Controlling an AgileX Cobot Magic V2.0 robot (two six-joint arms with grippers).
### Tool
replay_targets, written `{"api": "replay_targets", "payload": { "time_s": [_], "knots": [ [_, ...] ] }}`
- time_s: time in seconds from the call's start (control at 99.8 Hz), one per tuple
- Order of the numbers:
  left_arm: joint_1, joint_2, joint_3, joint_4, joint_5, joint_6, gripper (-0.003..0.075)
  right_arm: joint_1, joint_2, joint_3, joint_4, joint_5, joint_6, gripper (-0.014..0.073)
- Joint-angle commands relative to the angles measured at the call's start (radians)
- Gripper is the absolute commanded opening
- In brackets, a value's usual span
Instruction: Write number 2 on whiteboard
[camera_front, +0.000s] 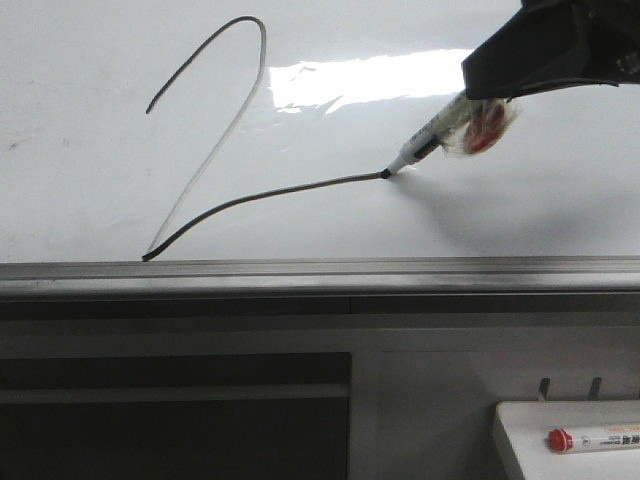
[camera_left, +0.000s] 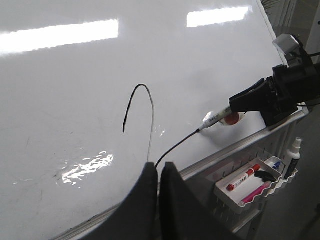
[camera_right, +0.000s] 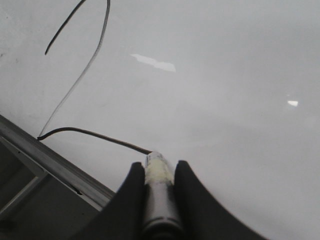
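While my right end effector (camera_front: 480, 118) clamps the marker (camera_front: 428, 140) at a slant, its tip touches the whiteboard (camera_front: 90, 190) at the tail end of the number 2 (camera_front: 215, 150), so ink keeps flowing. My left end effector (camera_left: 159, 172) hangs back closed and empty, clear of the stroke.

Right hand (camera_right: 159, 192) reaches in from the upper right, fingers clamped; left hand (camera_left: 159, 197) closed.
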Motion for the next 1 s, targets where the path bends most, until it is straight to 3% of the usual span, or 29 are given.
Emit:
{"api": "replay_targets", "payload": {
  "time_s": [0.0, 0.15, 0.22, 0.341, 0.391, 0.711, 0.862, 0.992],
  "knots": [
    [-0.006, -0.010, -0.019, -0.032, -0.099, -0.010, -0.0020, -0.018, -0.030, -0.071, -0.013, -0.021, -0.029, -0.0067],
    [-0.006, -0.010, -0.019, -0.161, -0.181, 0.008, 0.0027, 0.102, -0.120, -0.288, -0.013, 0.236, -0.030, -0.0067],
    [-0.006, 0.006, -0.026, -0.248, -0.213, 0.105, 0.0139, 0.177, -0.131, -0.400, -0.017, 0.280, -0.032, -0.0067],
    [-0.006, 0.087, -0.075, -0.379, -0.193, 0.340, 0.0403, 0.296, -0.111, -0.535, -0.086, 0.304, -0.032, -0.0067],
    [-0.006, 0.140, -0.108, -0.391, -0.168, 0.405, 0.0453, 0.330, -0.093, -0.556, -0.123, 0.300, -0.032, -0.0067],
    [-0.006, 0.483, -0.368, -0.433, 0.104, 0.498, 0.0385, 0.378, 0.081, -0.560, -0.148, 0.440, -0.032, -0.0067],
    [-0.006, 0.569, -0.414, -0.502, 0.224, 0.611, 0.0321, 0.444, 0.113, -0.561, -0.144, 0.445, -0.032, -0.0067],
    [-0.006, 0.626, -0.414, -0.559, 0.289, 0.653, 0.0314, 0.505, 0.124, -0.562, -0.144, 0.448, -0.032, -0.0071]
  ]
}}
